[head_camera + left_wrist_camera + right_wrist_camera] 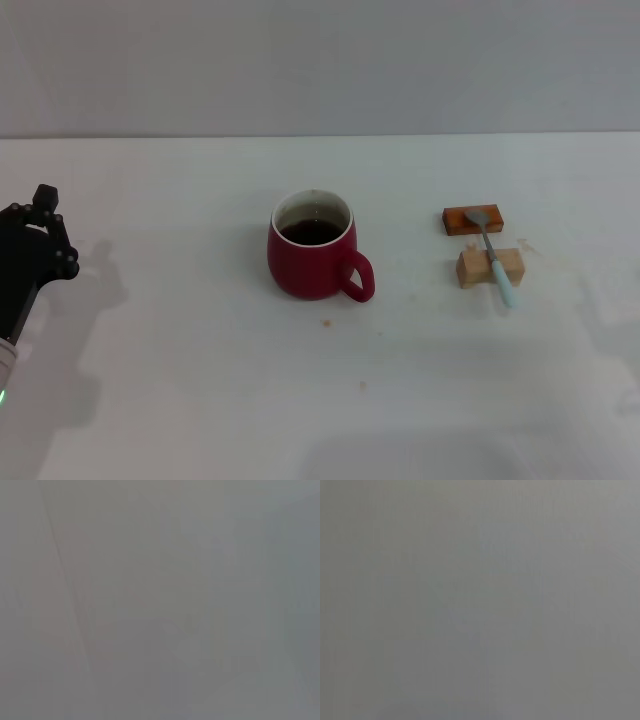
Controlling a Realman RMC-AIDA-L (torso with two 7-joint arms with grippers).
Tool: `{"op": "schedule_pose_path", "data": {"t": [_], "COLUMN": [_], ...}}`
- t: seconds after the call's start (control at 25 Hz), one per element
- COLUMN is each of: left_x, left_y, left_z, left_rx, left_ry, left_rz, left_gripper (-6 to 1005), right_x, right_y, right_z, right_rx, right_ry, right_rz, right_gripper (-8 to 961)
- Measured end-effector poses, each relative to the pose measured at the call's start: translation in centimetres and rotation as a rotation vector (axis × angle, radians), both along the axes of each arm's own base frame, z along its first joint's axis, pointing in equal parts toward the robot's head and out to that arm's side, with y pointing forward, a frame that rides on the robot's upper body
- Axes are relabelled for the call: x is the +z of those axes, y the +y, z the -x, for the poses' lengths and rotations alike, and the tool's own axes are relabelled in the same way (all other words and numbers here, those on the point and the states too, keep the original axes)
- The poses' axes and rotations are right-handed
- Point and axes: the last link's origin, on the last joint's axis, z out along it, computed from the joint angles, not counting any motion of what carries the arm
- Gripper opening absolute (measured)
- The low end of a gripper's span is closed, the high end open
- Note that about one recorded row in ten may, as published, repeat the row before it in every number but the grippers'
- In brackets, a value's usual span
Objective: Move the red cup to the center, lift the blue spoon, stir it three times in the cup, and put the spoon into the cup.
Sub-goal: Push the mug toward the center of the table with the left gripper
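Red cup (312, 258) mid-table (blue spoon (494, 255) across blocks (474, 219))

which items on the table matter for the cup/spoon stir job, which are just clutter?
Job:
red cup, mid-table, dark liquid inside
blue spoon, propped across both blocks
left gripper, at the table's left edge

Clutter:
orange-brown block
tan wooden block

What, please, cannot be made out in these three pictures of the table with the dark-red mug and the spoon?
- Right gripper: outside every view.
- Left gripper: at the head view's left edge, which cuts off the arm; finger state unreadable.
- Both wrist views: plain grey, nothing identifiable.
- Squat dark-red ceramic cup: dark contents hide its bottom.
- Slim blue-handled spoon: laid across the orange-brown block and tan wooden block; bowl detail too small.
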Motion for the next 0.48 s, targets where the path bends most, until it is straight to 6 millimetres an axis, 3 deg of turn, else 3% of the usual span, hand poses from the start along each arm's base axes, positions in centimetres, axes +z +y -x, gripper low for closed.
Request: {"op": "schedule_pose_path", "data": {"t": [0.48], "left_x": [-1.8], "left_y": [1.5], "left_z": [-0.9], "left_rx": [-0.036], "left_ry": [0.09], "left_rz": [0.113], "left_gripper": [23], "right_x": [0.1], "right_y": [0.0], "right_z": [0.0], "right_rx": [0.001], "right_ry": [-0.004], "right_rz": [-0.003], "right_gripper": [716]}}
